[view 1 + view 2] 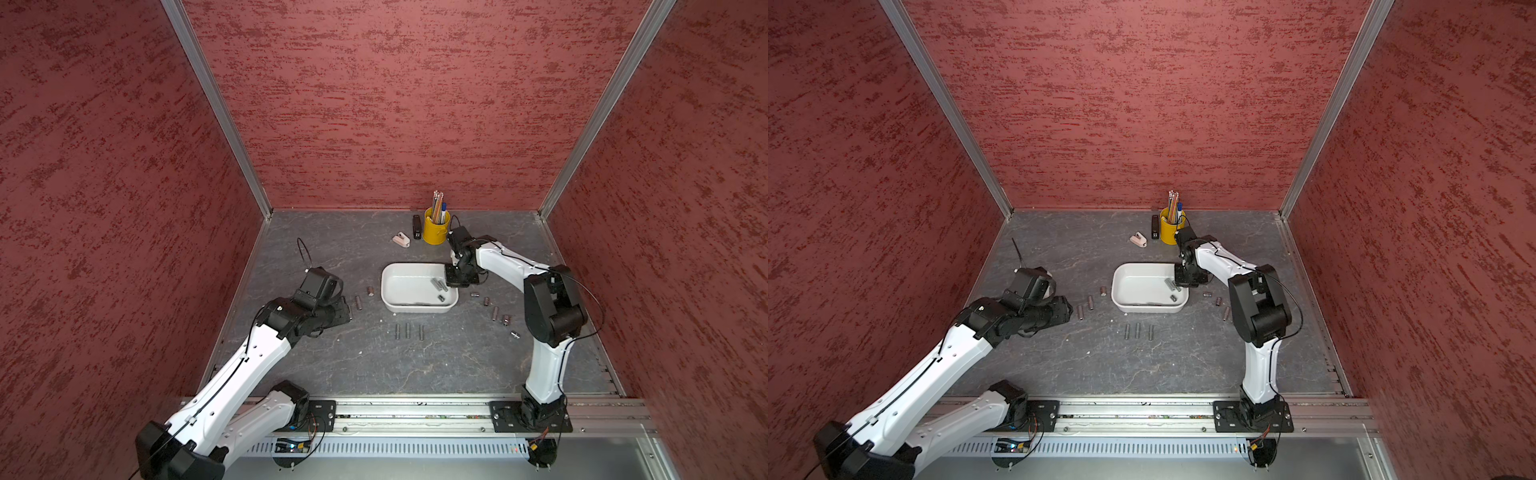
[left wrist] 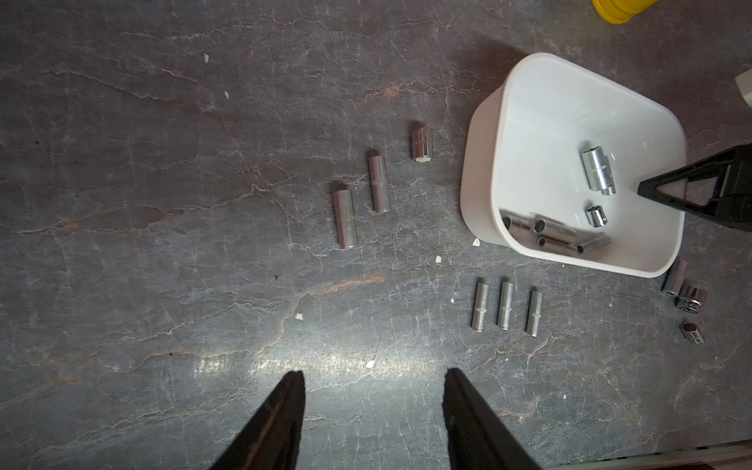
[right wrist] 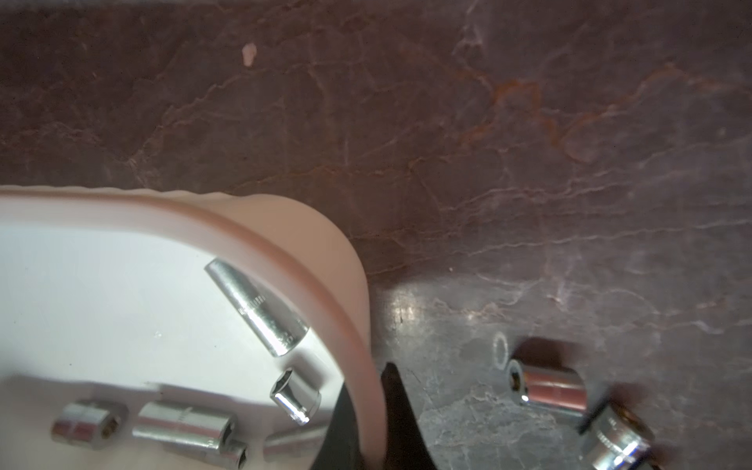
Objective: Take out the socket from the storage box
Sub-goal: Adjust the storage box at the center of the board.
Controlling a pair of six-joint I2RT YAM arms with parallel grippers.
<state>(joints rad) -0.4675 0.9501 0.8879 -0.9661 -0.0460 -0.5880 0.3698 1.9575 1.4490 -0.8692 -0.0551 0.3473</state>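
In both top views the right gripper (image 1: 453, 283) was down at the storage box (image 1: 385, 289) wall, while the left gripper (image 1: 344, 309) hung well apart. Left wrist: fingers (image 2: 280, 415) spread, empty, box far ahead. Right wrist: jaws pinched on the box rim itself, not steel! The short socket (image 3: 295, 401) lay just inside the inner finger, with the long socket (image 3: 260, 311) beyond it, its axis slanting along the wall. The right arm was clearly nearer.

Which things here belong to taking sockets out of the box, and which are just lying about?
Job: storage box, right gripper clamped on its wall; sockets inside it; sockets lying on the table; left gripper, open and empty.
Lying about: yellow pen cup; small black item beside it; small pink item.
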